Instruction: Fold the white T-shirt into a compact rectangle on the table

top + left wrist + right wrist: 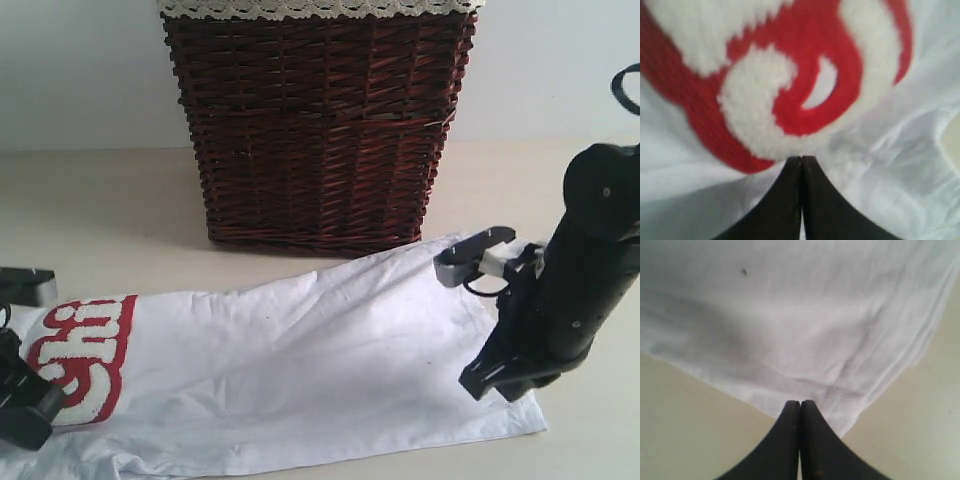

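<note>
- White T-shirt (300,380): lies spread in a long, creased band across the table (100,200), from the left edge of the exterior view to the right arm, in front of the basket and reaching its right front corner.
- Left gripper (801,159): jaws pressed together, tips moving low over the cloth at the edge of the red-and-white letter patch (85,355); no fabric shows between them, so a hold is doubtful.
- Risk, left: if the arm moves with nothing pinched, the tips would likely drag across the fuzzy patch and bunch the shirt instead of lifting it.
- Wicker basket (320,130): dark brown, standing behind the shirt's middle; only its lace-edged liner (320,8) shows at the rim, and its contents are hidden.
- Right gripper (800,402): likewise clenched, tips at the hem corner where the cloth meets bare table; whether an edge is caught cannot be told.
- Risk, right: a grip on one layer only, or none, would probably leave the lower layer behind and skew the fold; a wide sweep could also carry more cloth against the basket.
</note>
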You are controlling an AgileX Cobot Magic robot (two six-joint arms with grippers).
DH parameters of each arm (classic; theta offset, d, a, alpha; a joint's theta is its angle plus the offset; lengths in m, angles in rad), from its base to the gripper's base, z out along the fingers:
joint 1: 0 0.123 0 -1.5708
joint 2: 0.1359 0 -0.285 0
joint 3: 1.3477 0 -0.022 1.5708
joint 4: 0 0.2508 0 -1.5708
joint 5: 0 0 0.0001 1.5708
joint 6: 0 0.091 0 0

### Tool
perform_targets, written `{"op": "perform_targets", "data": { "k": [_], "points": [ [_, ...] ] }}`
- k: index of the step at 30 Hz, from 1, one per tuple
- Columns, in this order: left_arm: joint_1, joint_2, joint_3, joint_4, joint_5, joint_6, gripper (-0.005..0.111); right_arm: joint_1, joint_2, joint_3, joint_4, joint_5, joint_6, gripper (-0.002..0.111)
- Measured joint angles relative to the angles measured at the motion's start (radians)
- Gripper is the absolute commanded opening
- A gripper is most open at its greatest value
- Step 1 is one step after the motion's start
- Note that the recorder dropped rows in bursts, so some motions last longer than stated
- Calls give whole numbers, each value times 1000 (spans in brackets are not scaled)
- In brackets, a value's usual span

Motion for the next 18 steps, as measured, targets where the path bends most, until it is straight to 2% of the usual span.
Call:
{"op": "perform_targets", "data": {
  "k": [3, 6, 8, 9, 11, 14, 18],
  "points": [
    [0, -91, -2, -77, -86, 60, 0, 0, -93, -17, 4, -69, -20, 0],
    [0, -138, -2, -90, -144, 54, 0, 0, -119, -17, 4, -151, -20, 0],
    [20, -140, -2, -10, -176, -72, 0, 0, -95, -17, 4, -244, -17, 0],
    [48, -121, -2, 103, -195, -192, 0, 0, -58, -17, 4, -306, -17, 0],
    [104, -64, -2, 236, -220, -338, 0, 0, 34, -28, 4, -381, -17, 0],
    [146, -8, -16, 257, -281, -383, 0, 0, 124, -86, 4, -406, -17, 0],
    [163, 66, -48, 265, -366, -389, 0, 0, 185, -110, -42, -419, 9, 0]
  ]
}}
